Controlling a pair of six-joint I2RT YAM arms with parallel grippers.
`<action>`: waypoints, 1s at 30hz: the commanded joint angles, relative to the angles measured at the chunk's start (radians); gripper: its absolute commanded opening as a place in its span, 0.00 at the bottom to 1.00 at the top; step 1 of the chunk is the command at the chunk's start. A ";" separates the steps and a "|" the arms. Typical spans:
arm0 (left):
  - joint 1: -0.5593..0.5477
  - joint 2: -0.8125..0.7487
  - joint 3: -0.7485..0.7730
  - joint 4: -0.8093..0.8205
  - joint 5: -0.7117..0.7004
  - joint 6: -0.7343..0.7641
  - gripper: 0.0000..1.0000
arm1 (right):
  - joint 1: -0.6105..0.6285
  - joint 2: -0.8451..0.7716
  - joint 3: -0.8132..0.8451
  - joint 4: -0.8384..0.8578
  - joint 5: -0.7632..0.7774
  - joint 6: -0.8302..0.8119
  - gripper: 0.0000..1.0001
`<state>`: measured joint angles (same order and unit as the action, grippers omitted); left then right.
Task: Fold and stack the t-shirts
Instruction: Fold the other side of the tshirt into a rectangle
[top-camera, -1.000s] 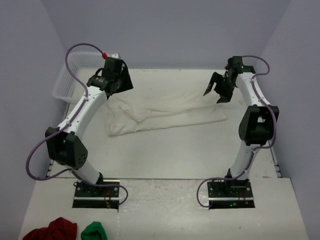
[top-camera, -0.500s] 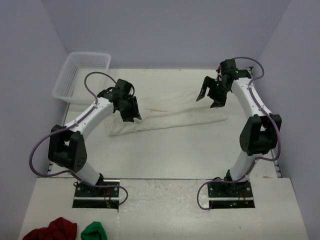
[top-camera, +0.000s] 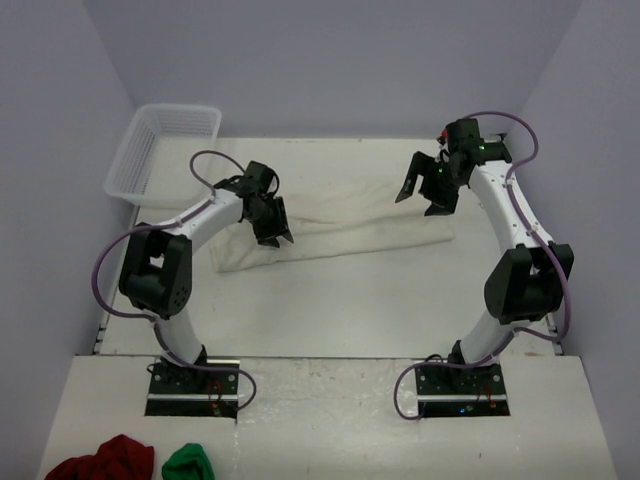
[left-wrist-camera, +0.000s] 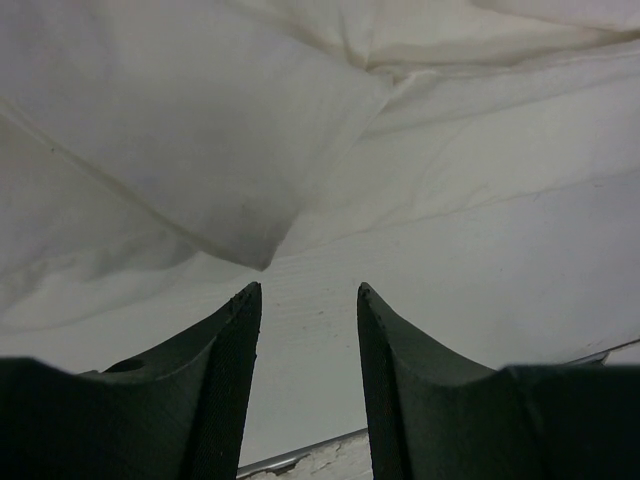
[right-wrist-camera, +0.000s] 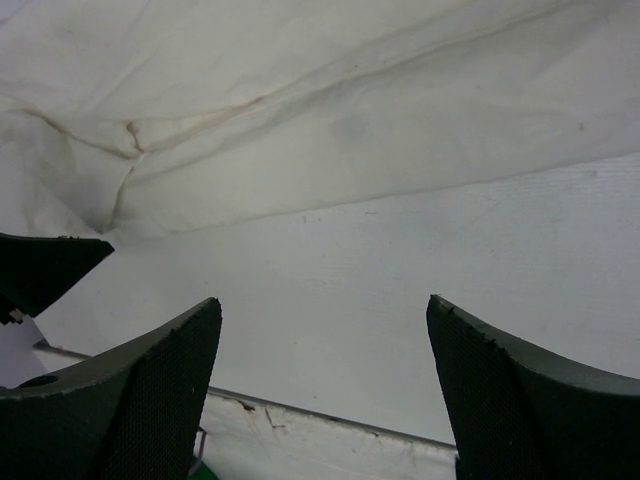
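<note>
One off-white t-shirt (top-camera: 340, 225) lies on the table as a long, creased band running left to right. My left gripper (top-camera: 277, 237) hangs low over its left part, close to the near edge. In the left wrist view the gripper (left-wrist-camera: 305, 292) is open a moderate way, with bare table between its fingers and a cloth corner (left-wrist-camera: 262, 262) just ahead. My right gripper (top-camera: 422, 200) hovers over the shirt's right end. In the right wrist view it (right-wrist-camera: 322, 302) stands wide open and empty, with the shirt (right-wrist-camera: 350, 110) beyond its tips.
A white mesh basket (top-camera: 165, 150) stands at the back left corner. A dark red cloth bundle (top-camera: 100, 460) and a small green one (top-camera: 188, 463) lie on the near shelf, left of the arm bases. The table's near edge (right-wrist-camera: 330, 425) shows below the right fingers.
My left arm swung from beside the basket forward and right, down onto the shirt's left part, and its jaws narrowed. The right gripper shifted slightly left and stayed wide open.
</note>
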<state>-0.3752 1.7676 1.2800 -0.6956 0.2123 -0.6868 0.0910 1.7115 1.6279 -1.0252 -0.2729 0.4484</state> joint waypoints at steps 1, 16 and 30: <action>0.010 0.026 0.076 0.018 -0.001 0.023 0.45 | 0.000 -0.033 0.006 -0.007 0.023 -0.011 0.84; 0.041 0.043 0.147 -0.071 -0.059 0.030 0.42 | -0.004 -0.026 -0.008 -0.001 0.017 -0.011 0.84; -0.048 -0.027 0.070 -0.160 -0.354 0.058 0.42 | -0.007 -0.038 -0.052 0.025 -0.012 -0.007 0.84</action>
<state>-0.3832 1.7432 1.3655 -0.8318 -0.0154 -0.6598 0.0895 1.7115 1.5932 -1.0214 -0.2573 0.4484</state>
